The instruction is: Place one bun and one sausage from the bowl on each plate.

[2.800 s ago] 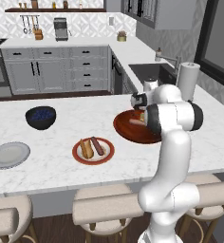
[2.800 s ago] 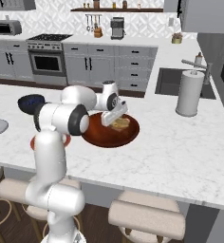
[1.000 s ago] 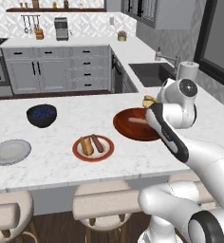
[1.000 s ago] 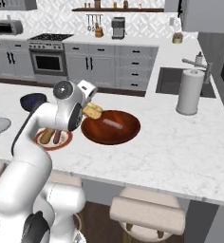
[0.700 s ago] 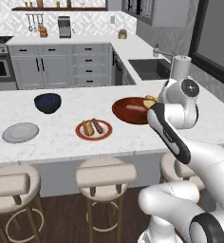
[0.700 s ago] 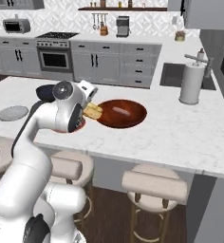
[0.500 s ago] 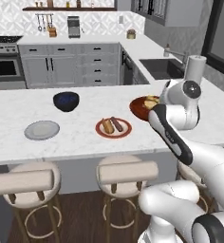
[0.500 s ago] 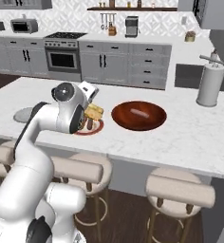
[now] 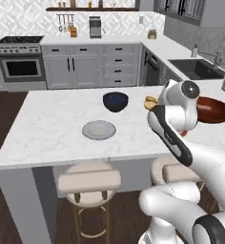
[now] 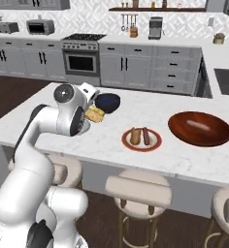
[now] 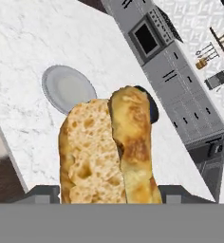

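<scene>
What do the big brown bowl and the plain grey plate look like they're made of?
The bowl looks like glazed ceramic or polished wood: a reddish-brown surface with a bright glossy highlight. The grey plate looks like matte stoneware or ceramic: flat, even grey with no shine.

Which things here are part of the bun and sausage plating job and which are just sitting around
Part of the job: gripper holding a bun; grey plate; red-rimmed plate, already filled; reddish-brown bowl.

Just lying about: dark blue bowl; stools; coffee maker.
</scene>
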Motion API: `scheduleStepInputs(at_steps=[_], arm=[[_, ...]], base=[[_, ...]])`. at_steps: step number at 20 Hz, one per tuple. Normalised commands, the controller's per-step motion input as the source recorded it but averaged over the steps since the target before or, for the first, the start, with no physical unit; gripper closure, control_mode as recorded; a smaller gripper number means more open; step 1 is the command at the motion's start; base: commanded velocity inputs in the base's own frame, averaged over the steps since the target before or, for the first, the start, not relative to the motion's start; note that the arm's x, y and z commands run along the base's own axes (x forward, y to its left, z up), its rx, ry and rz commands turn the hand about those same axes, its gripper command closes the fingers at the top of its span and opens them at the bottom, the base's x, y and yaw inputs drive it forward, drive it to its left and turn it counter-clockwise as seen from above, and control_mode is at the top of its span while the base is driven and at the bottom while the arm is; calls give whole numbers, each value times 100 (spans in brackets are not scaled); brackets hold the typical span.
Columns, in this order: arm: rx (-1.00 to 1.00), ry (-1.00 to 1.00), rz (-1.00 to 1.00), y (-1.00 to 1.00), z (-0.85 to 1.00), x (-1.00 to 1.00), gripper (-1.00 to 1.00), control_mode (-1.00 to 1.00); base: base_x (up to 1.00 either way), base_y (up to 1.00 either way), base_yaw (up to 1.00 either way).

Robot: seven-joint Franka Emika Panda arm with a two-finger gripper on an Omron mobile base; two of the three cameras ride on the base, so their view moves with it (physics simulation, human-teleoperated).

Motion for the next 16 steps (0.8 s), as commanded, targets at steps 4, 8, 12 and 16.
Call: scheduleStepInputs(at_steps=[4,8,12,16], arm=[[0,0,0,0,0,0,100,100],[0,0,0,0,0,0,100,100],[0,7,-4,2,-3,17,100,-100],[0,42,-13,0,-24,82,100,-100]], base=[[69,100,0],[99,72,-17],[62,30,-17],[0,0,0]])
